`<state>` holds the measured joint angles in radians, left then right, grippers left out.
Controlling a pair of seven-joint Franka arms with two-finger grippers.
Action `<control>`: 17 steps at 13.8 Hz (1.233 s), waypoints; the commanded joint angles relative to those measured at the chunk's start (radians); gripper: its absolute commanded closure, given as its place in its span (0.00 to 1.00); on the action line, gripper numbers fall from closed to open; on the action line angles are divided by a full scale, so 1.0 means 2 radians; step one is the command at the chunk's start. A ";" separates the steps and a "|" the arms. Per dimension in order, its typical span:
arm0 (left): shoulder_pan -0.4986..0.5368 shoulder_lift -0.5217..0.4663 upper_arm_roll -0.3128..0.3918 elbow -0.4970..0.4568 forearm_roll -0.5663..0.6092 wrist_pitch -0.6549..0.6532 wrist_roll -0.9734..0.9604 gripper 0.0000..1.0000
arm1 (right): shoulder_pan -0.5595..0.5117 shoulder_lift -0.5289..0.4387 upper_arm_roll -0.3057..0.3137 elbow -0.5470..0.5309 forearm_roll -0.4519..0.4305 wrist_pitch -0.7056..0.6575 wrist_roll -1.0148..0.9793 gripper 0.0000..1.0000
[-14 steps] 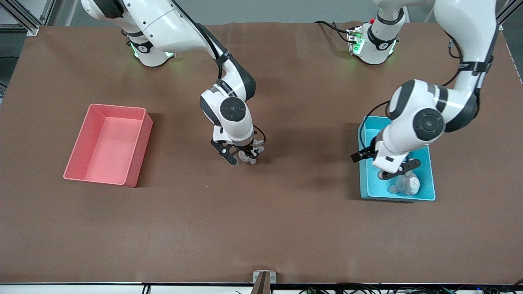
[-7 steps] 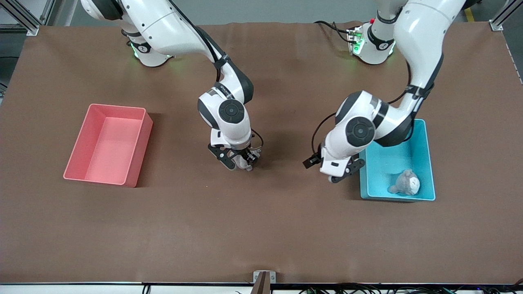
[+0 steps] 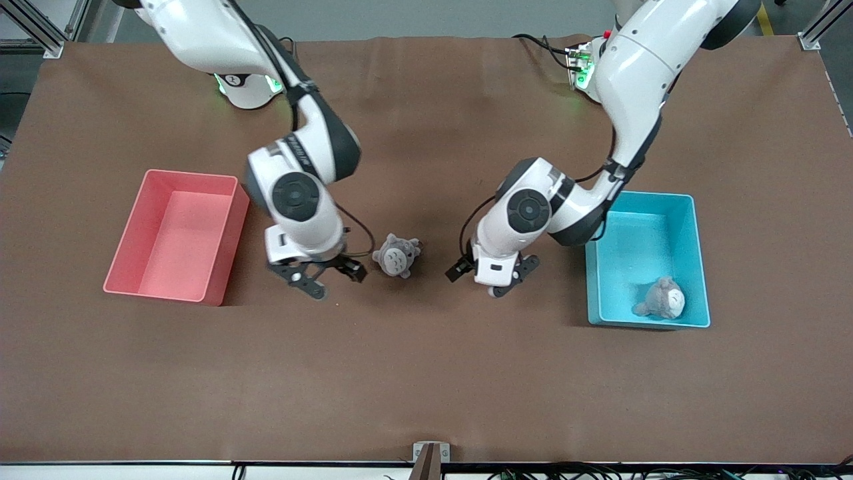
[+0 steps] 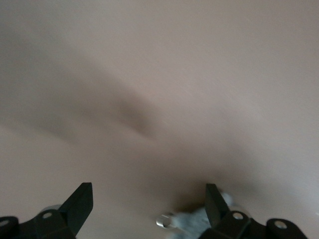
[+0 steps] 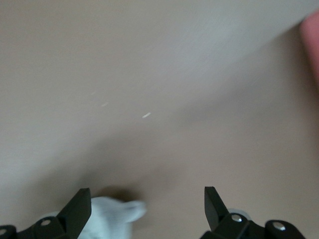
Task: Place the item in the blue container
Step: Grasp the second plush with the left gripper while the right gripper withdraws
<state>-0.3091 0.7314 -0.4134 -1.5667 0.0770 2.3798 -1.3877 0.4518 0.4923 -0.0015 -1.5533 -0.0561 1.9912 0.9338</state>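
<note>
There were two plush toys [image 3: 397, 255] [image 3: 663, 299], two bins, one blue [image 3: 693, 267] and one pink [image 3: 230, 233], and two grippers [image 3: 318, 278] [image 3: 492, 279].

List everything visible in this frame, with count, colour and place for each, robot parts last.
table: one, brown, under everything.
blue container: one, cyan-blue, toward the left arm's end of the table.
plush in the bin: one, grey and white, in the blue container, at its corner nearest the front camera.
plush on the table: one, grey, mid-table between the two grippers, held by neither.
pink bin: one, pink, toward the right arm's end of the table.
left gripper: one, black fingers, open, over bare table between the loose plush and the blue container.
right gripper: one, black fingers, open, over bare table between the pink bin and the loose plush.
</note>
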 commanded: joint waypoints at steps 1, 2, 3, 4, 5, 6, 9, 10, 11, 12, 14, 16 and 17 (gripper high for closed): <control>-0.032 0.033 0.002 0.044 -0.008 0.035 -0.047 0.01 | -0.065 -0.050 0.011 -0.024 -0.002 -0.050 -0.146 0.00; -0.046 0.047 0.003 0.057 -0.007 0.055 -0.065 0.02 | -0.092 -0.061 0.011 -0.025 -0.002 -0.064 -0.200 0.00; -0.065 0.062 0.006 0.071 -0.006 0.082 -0.091 0.03 | -0.115 -0.071 0.010 -0.028 -0.002 -0.076 -0.248 0.00; -0.087 0.072 0.016 0.079 -0.006 0.107 -0.117 0.03 | -0.142 -0.080 0.010 -0.029 -0.002 -0.084 -0.293 0.00; -0.105 0.079 0.033 0.089 -0.007 0.117 -0.134 0.04 | -0.158 -0.090 0.010 -0.033 -0.002 -0.093 -0.323 0.00; -0.120 0.084 0.039 0.093 -0.007 0.118 -0.141 0.04 | -0.180 -0.100 0.010 -0.039 -0.002 -0.098 -0.350 0.00; -0.152 0.098 0.065 0.095 -0.006 0.132 -0.165 0.05 | -0.213 -0.126 -0.004 -0.051 -0.003 -0.115 -0.428 0.00; -0.159 0.103 0.070 0.095 -0.005 0.132 -0.166 0.06 | -0.211 -0.133 -0.024 -0.050 -0.003 -0.125 -0.443 0.00; -0.164 0.106 0.076 0.095 -0.002 0.132 -0.166 0.06 | -0.214 -0.139 -0.032 -0.050 -0.003 -0.132 -0.457 0.00; -0.171 0.110 0.081 0.094 0.000 0.131 -0.165 0.08 | -0.219 -0.146 -0.035 -0.049 -0.003 -0.140 -0.464 0.00; -0.187 0.111 0.093 0.092 0.001 0.129 -0.165 0.17 | -0.224 -0.155 -0.035 -0.046 -0.003 -0.154 -0.465 0.00; -0.189 0.111 0.094 0.092 0.001 0.129 -0.164 0.39 | -0.227 -0.169 -0.035 -0.042 -0.003 -0.164 -0.467 0.00; -0.189 0.111 0.094 0.092 0.001 0.129 -0.162 0.61 | -0.228 -0.174 -0.035 -0.034 -0.004 -0.174 -0.478 0.00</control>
<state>-0.6726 0.9397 -0.2404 -1.3964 0.0770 2.6352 -1.7100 0.0110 0.1933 -0.0829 -1.6078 -0.0562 1.6657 0.0080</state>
